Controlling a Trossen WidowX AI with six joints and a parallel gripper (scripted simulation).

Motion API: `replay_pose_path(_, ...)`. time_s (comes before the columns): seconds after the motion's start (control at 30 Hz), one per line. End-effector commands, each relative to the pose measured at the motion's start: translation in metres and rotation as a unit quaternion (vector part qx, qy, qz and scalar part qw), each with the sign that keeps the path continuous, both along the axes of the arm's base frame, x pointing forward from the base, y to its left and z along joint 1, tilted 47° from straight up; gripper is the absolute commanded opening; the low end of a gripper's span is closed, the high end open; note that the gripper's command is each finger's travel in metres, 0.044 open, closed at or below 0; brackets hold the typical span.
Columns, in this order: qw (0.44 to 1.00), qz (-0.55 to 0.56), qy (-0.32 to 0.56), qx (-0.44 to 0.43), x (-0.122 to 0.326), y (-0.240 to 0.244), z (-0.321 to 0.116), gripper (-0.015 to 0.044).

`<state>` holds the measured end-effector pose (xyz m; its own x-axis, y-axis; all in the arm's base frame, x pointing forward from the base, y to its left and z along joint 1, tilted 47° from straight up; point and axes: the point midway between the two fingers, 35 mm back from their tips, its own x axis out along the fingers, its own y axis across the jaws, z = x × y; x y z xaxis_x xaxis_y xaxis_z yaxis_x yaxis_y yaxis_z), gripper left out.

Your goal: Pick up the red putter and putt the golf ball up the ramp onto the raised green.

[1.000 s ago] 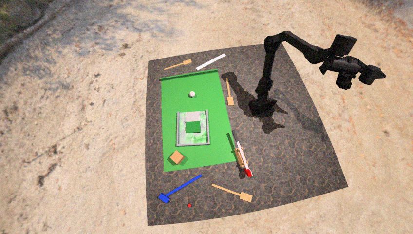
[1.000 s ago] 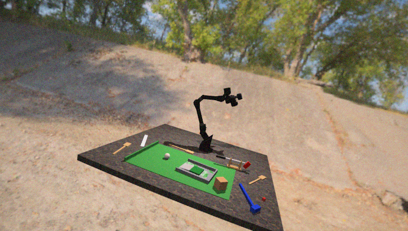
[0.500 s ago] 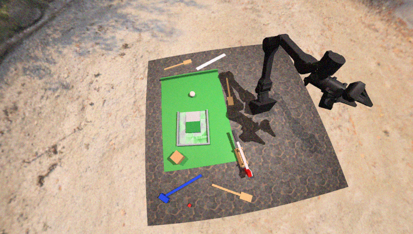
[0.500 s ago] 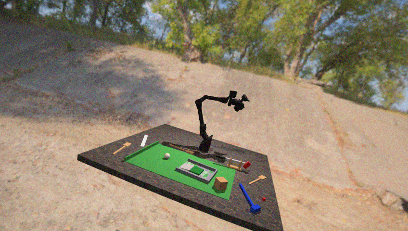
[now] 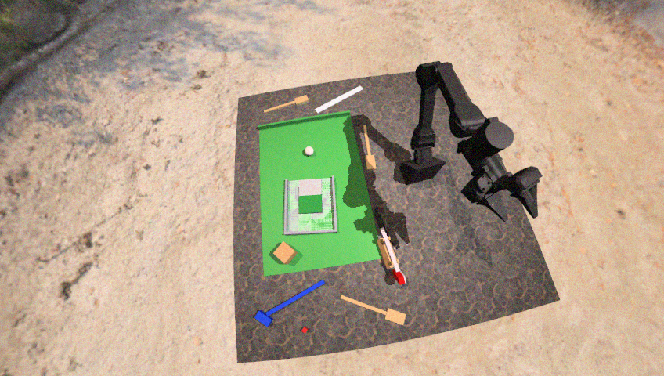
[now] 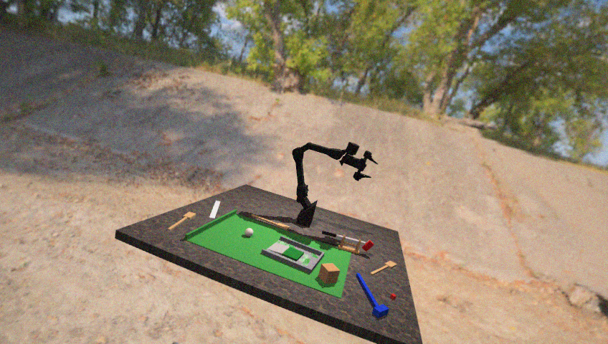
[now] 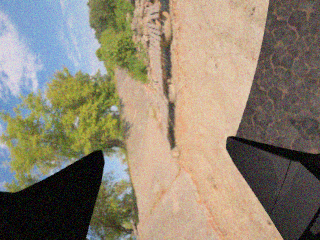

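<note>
My fingers (image 5: 526,197) look matt black plastic. The tabletop (image 5: 466,279) looks rough and stony, the block (image 5: 284,252) plain wood, the ball (image 5: 308,150) smooth.
</note>
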<state>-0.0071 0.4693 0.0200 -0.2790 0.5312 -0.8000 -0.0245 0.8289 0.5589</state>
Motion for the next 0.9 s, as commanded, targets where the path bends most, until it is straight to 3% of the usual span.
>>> replay_pose_path(0.0,0.99,0.065,-0.121,-0.043,0.062,-0.026,-0.036,0.044)
replay_pose_path(0.43,0.911,0.26,-0.271,-0.17,0.166,-0.107,-0.085,0.044)
replay_pose_path(0.87,0.769,0.513,-0.256,-0.283,0.234,-0.217,-0.113,0.044)
